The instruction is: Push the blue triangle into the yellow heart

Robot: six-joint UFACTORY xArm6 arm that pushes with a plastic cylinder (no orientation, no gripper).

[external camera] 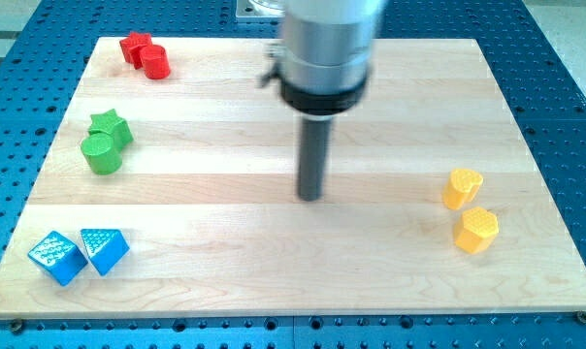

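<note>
The blue triangle (105, 249) lies near the view's bottom left corner of the wooden board, touching or nearly touching a blue cube (56, 258) on its left. The yellow heart (462, 187) lies at the view's right, just above a yellow many-sided block (477, 230). My tip (310, 198) rests on the board near the middle, between the two groups. It is far to the right of and a little above the blue triangle, well to the left of the yellow heart, and touches no block.
A red star (134, 47) and a red cylinder (156, 63) sit together at the top left. A green star (111, 126) and a green cylinder (101, 153) sit together at the left. The board's bottom edge (293, 313) runs close below the blue blocks.
</note>
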